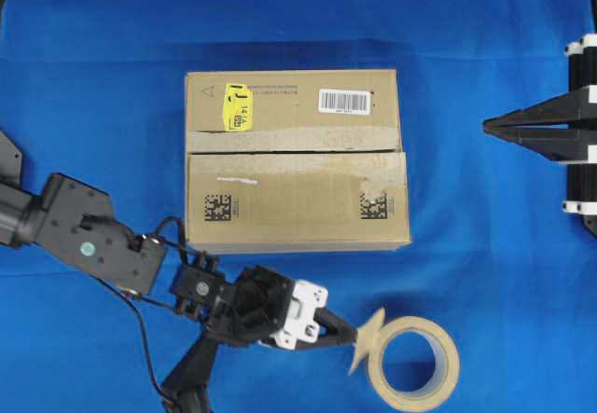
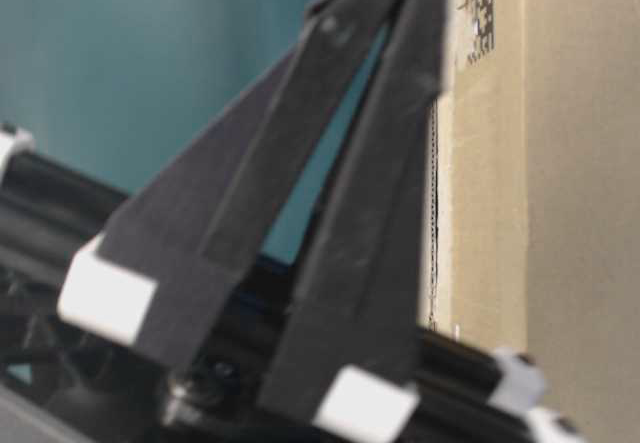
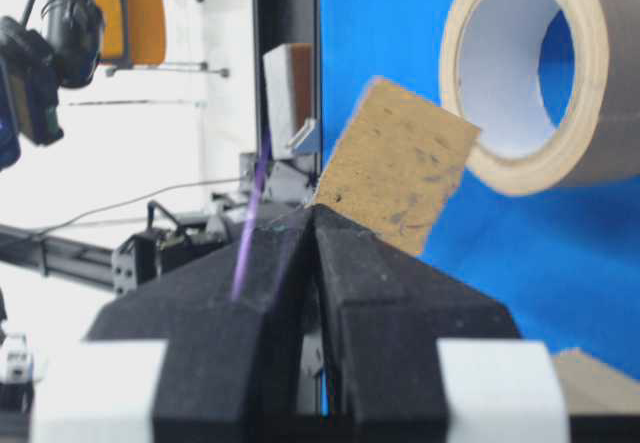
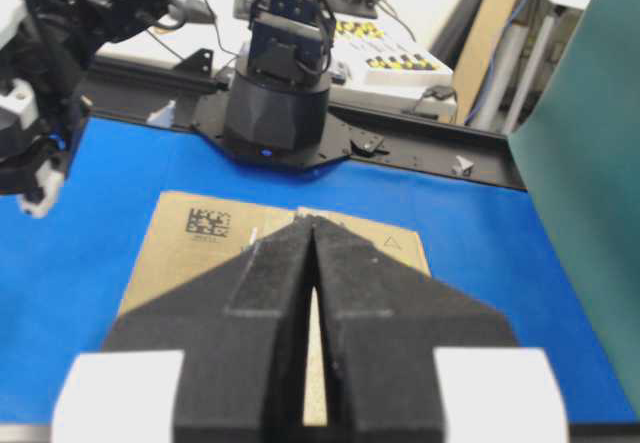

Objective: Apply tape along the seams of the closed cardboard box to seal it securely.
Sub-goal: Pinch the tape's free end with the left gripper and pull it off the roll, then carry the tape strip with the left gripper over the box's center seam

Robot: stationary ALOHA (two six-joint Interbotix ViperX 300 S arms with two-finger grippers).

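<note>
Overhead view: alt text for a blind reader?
The left gripper, shut, pinches a brown piece of tape beside the tape roll, below a closed cardboard box on blue cloth. The right gripper sits shut and empty at the right edge.

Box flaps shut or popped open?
Shut: both top flaps of the cardboard box lie flat, meeting along the seam between old tape strips.

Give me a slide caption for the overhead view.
Left gripper holds a tape piece beside the tape roll, below the cardboard box.
</note>
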